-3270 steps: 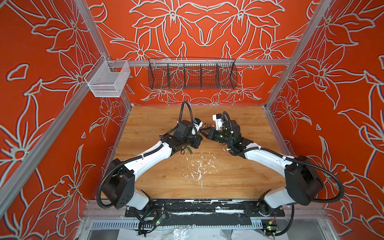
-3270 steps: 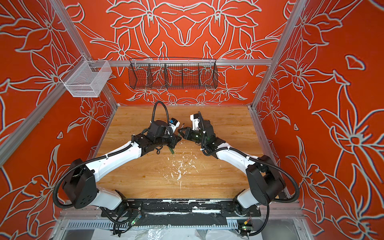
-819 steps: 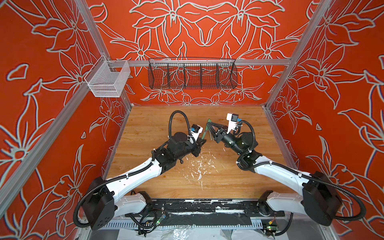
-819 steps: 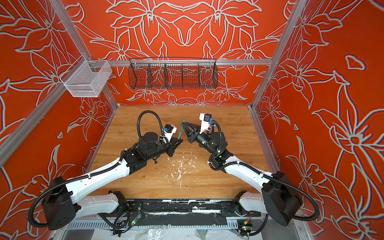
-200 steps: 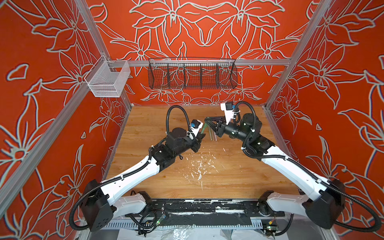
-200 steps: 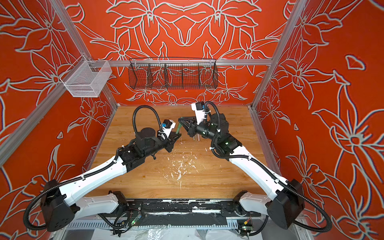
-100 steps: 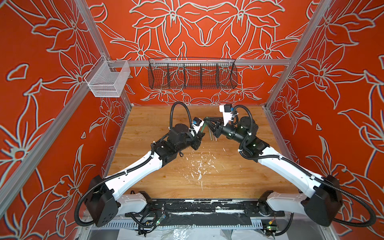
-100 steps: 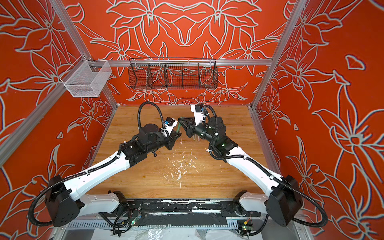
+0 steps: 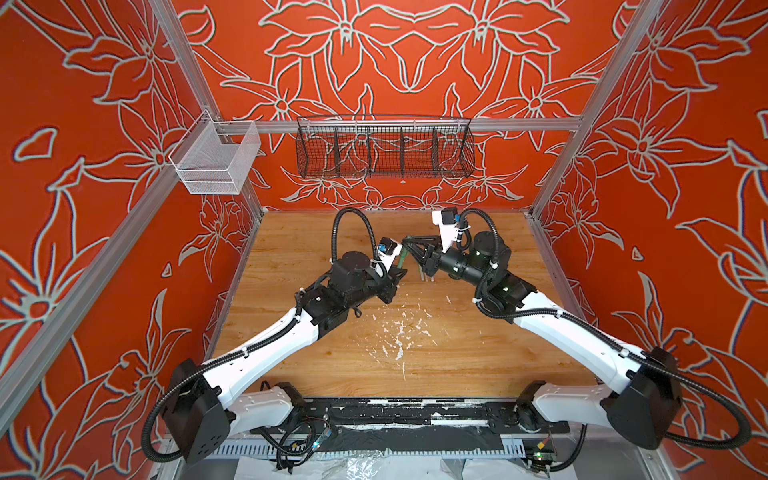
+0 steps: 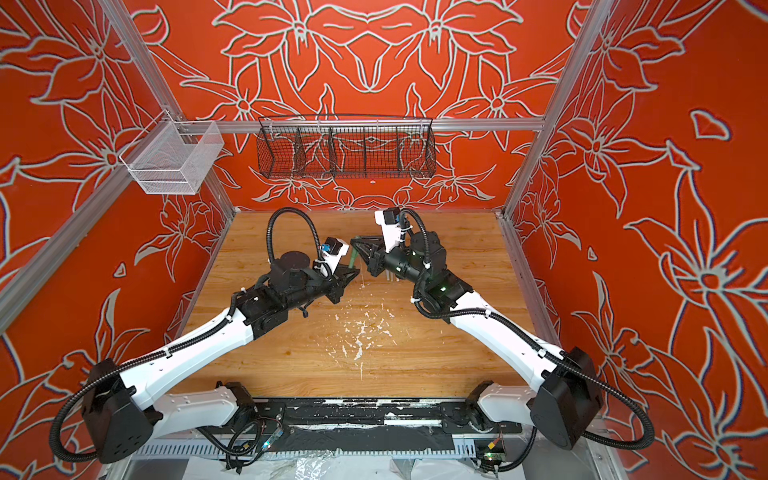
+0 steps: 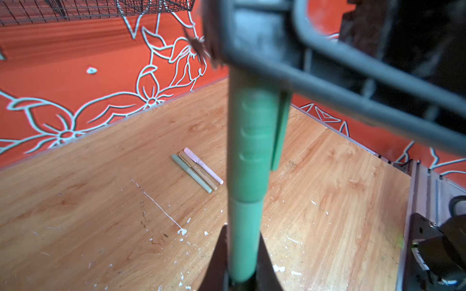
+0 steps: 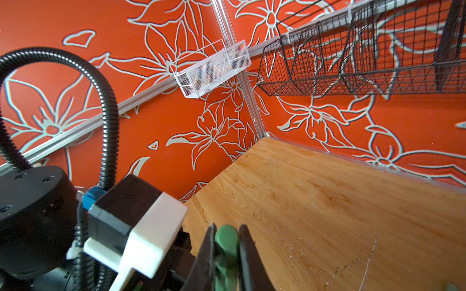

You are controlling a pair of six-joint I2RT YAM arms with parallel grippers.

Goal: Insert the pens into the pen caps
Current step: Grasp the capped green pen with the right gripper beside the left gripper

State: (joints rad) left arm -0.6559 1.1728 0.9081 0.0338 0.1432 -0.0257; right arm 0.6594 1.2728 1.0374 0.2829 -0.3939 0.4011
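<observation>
- Left wrist view: the left gripper (image 11: 243,241) pinches the smooth round barrel of the green pen (image 11: 245,226), its jaws narrow around it.
- Just past its tips, a ribbed matte cap (image 11: 252,141) with a flat clip covers the pen's end. The seam looks closed, so this pair seems joined.
- The right gripper (image 12: 227,241) clamps that cap between thin dark jaws.
- Beyond both grippers, three pens (image 11: 198,170) in pale green, tan and pink lie touching on the scuffed wooden table (image 11: 88,201), apparently capped. Probably only the release remains.
</observation>
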